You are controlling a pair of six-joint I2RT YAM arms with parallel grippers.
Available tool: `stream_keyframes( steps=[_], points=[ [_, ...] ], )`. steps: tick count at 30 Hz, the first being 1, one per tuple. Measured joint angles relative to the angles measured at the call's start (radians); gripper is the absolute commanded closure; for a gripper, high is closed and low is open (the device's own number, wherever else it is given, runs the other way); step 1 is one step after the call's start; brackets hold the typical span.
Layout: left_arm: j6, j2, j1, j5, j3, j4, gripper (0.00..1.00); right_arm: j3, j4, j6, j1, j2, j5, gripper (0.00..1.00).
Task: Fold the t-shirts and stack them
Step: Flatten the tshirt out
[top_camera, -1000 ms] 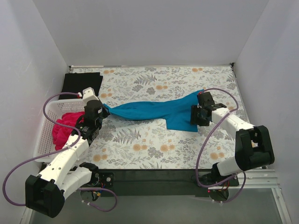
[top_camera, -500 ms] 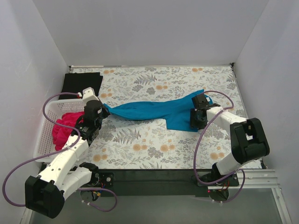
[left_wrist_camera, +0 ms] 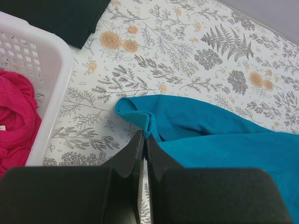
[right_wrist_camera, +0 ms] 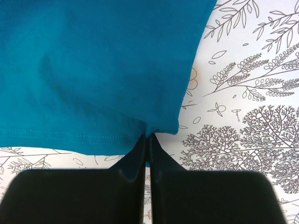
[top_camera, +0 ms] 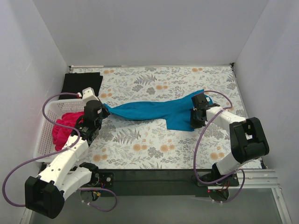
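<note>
The teal-blue t-shirt (top_camera: 154, 112) lies stretched across the middle of the floral table. My left gripper (top_camera: 103, 111) is shut on the shirt's left corner (left_wrist_camera: 140, 119), right beside the basket. My right gripper (top_camera: 193, 122) is shut on the hem at the shirt's right corner (right_wrist_camera: 154, 128). A folded black t-shirt (top_camera: 81, 82) lies flat at the far left corner (left_wrist_camera: 56, 14). The magenta-pink t-shirt (top_camera: 63, 128) sits crumpled in the white basket (left_wrist_camera: 14, 112).
The white mesh basket (top_camera: 49, 116) stands along the left wall, its rim (left_wrist_camera: 56, 79) close to my left gripper. White walls enclose the table on three sides. Purple cables loop off both arms.
My right gripper has closed on the teal-blue shirt's hem after lowering slightly. The left arm and the shirt have stayed where they were.
</note>
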Motion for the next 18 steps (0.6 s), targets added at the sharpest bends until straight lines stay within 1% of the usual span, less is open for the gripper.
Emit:
stream_keyframes(
  steps=[5,8,10,12,15,18],
  points=[
    [-0.021,0.011,0.000,0.000,0.006,-0.005,1.00,0.006,-0.023,-0.013,0.004,-0.016,0.037,0.99],
    [-0.032,0.072,0.000,-0.001,0.072,-0.028,1.00,0.082,-0.108,-0.026,-0.006,-0.042,0.089,0.99],
    [-0.034,0.142,0.000,-0.002,0.168,-0.044,1.00,0.206,-0.149,-0.045,-0.023,-0.076,0.139,0.99],
    [-0.032,0.212,0.000,-0.005,0.290,-0.060,1.00,0.352,-0.143,-0.065,-0.046,-0.118,0.187,0.99],
    [-0.020,0.316,0.000,-0.004,0.510,-0.070,1.00,0.571,-0.129,-0.107,-0.086,-0.192,0.264,0.99],
    [-0.005,0.362,0.000,-0.003,0.692,-0.070,1.00,0.743,-0.114,-0.160,-0.113,-0.261,0.335,0.99]
  ],
)
